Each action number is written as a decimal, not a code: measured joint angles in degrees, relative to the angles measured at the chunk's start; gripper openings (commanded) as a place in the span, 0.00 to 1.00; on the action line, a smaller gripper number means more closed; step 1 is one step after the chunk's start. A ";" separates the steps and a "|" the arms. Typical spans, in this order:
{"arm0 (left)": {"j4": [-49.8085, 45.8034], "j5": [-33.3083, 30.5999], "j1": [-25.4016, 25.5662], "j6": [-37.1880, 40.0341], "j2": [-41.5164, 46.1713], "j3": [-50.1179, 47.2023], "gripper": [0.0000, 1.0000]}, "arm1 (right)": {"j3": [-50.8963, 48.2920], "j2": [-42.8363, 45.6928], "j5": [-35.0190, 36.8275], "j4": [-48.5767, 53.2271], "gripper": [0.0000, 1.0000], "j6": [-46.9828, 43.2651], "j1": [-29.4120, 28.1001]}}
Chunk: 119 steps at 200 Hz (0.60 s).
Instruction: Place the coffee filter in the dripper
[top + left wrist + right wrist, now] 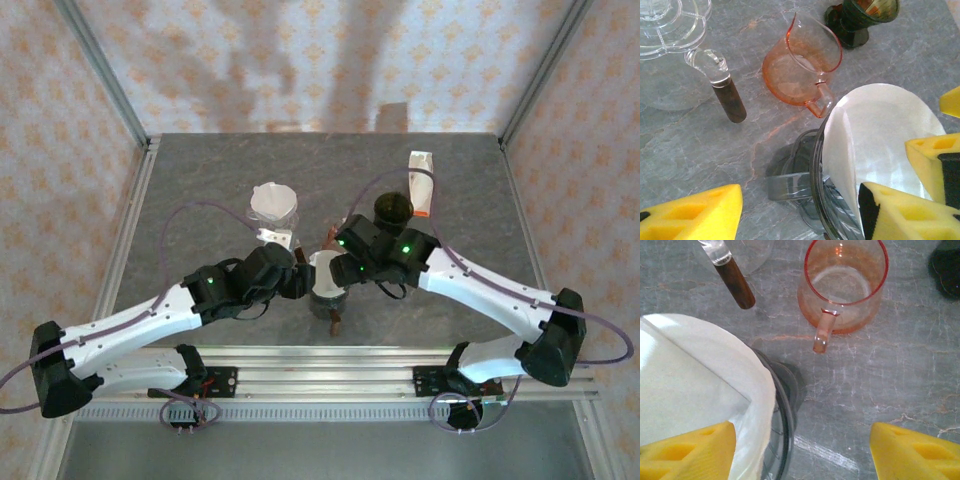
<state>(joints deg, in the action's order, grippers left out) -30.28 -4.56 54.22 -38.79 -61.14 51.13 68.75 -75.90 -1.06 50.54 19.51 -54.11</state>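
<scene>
One white paper coffee filter point(885, 135) sits inside the clear smoky-grey dripper point(816, 180) near the table's middle, just ahead of both arms. Its upper edge stands above the rim and one side shows a fold, so it looks only partly spread vs. the wall. Step in hand, by the look of it: seating the paper, i.e. task nearly done but not settled. The left gripper point(801, 192) is wide open w/ nothing held: one yellow foam finger lies over the filter's mouth, the other hangs outside over bare stone, w/ the dripper's handle btwn them. The right gripper point(802, 427) is likewise spread wide, nothing clamped. One finger is on or just above the paper (can't tell which), the other over the grey marbled table point(880, 370). Next move prob. calls for a light press of paper against the cone, then a straight lift so no finger drags it out. Beyond stand a pink translucent glass jug point(845, 285), a clear glass carafe w/ dark brown handle point(730, 97) and a dark green glass goblet point(860, 20).
</scene>
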 measured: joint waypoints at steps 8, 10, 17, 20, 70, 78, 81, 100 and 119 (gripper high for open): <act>0.02 0.13 0.00 0.00 -0.31 0.00 0.65 | -0.42 0.04 -0.02 -0.02 0.71 0.04 0.00; 0.02 0.15 0.00 0.00 -0.39 0.00 0.65 | -0.48 0.04 -0.02 -0.04 0.71 0.07 0.00; 0.02 0.33 0.00 -0.02 -0.50 0.00 0.65 | -0.81 0.04 -0.15 -0.04 0.71 0.20 0.00; 0.02 0.35 0.00 0.00 -0.52 0.00 0.65 | -0.90 0.04 -0.20 -0.04 0.71 0.22 0.00; 0.37 1.03 0.00 -0.28 1.55 0.00 0.72 | -1.44 0.04 -0.42 -0.07 0.71 0.42 -0.02; 0.74 1.18 0.00 -0.33 1.73 0.02 0.73 | -1.49 0.04 -0.44 -0.09 0.71 0.42 -0.02; 0.94 1.25 0.00 -0.26 1.70 0.02 0.73 | -1.51 0.04 -0.42 -0.09 0.71 0.42 -0.02; 1.49 1.55 0.00 -0.24 0.57 0.04 0.73 | -1.77 0.04 -0.44 -0.26 0.71 0.42 -0.02; 1.46 1.57 0.00 -0.20 -1.46 0.04 0.66 | -1.86 0.04 -0.46 -0.33 0.71 0.44 -0.02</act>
<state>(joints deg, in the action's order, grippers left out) -28.82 -2.98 54.22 -38.98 -62.61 51.18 66.89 -75.85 -1.52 50.22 19.94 -54.13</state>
